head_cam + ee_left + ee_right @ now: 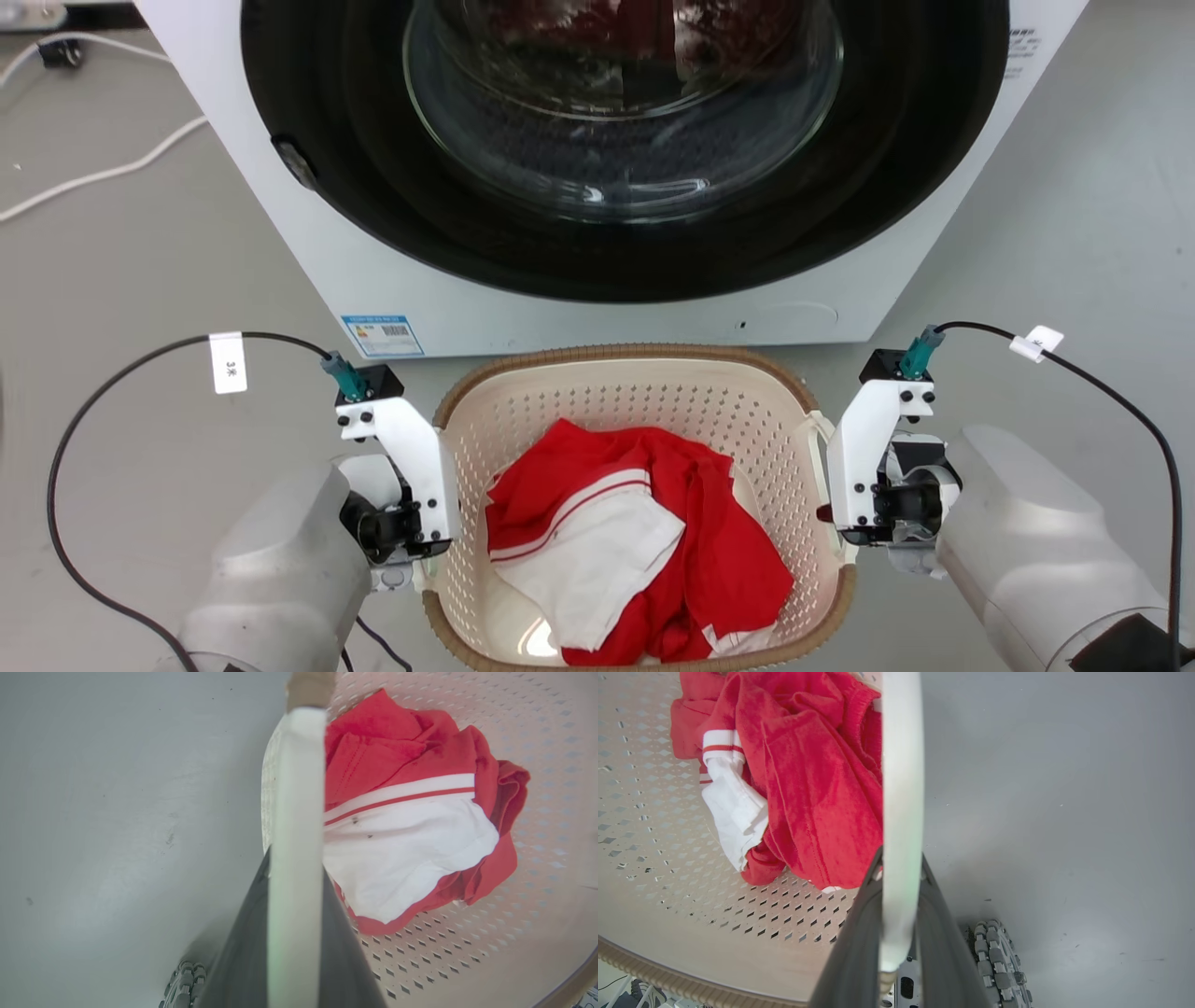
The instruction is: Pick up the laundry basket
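Observation:
The laundry basket [597, 397] is cream with perforated walls and a brown woven-look rim, and it sits low in the head view in front of the washing machine. A red and white garment [635, 532] lies crumpled inside it. My left gripper [296, 868] is shut on the basket's white left handle [299, 788], which runs up between the two dark fingers. On the other side, my right gripper [901, 868] is shut on the white right handle [901, 788]. In the head view both wrists [401, 467] [878, 457] hug the basket's sides and hide the fingers.
The white washing machine [373, 271] stands right behind the basket, its round glass door [616, 112] closed. White cables [103, 173] trail on the grey floor at the far left. The robot's base wheels [994, 956] [184, 980] show beside the basket in the wrist views.

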